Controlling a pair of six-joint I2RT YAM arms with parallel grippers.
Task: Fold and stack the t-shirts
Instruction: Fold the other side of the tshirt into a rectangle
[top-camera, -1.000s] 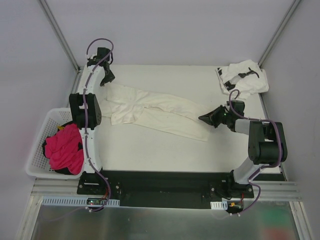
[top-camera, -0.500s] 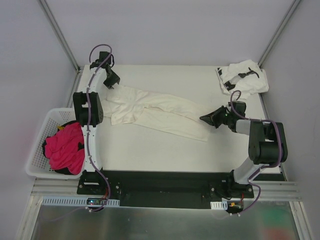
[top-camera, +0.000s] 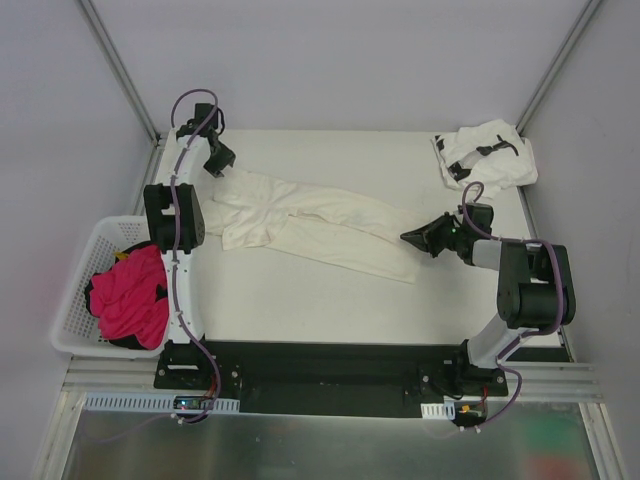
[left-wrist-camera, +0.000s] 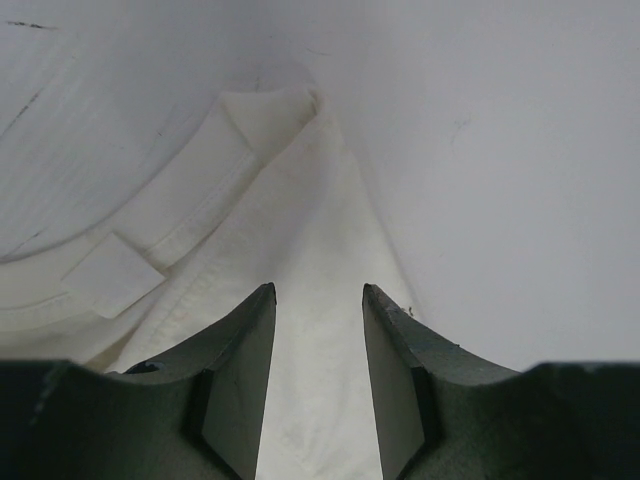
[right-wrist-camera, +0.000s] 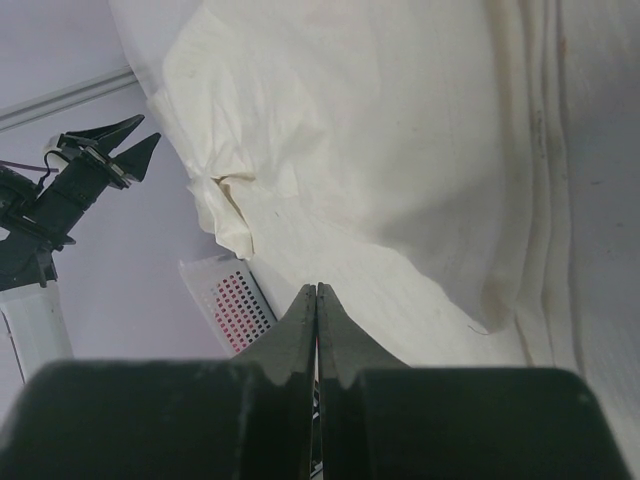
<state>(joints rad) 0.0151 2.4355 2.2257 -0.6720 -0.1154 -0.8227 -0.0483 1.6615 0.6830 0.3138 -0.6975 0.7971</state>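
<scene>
The left tool (left-wrist-camera: 318, 292) is spread over the upper-left end of the cream-white t-shirt (top-camera: 320, 222), the right tool (right-wrist-camera: 316, 296) is pressed together by its right end, and this soft, floppy cloth, laid across the table (top-camera: 330, 300), is probably best pinched at an edge.

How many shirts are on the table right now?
2. A cream shirt lies stretched across the middle; a printed white shirt sits bunched in the far right corner. The basket at left holds pink cloth that may be or hide more.
</scene>
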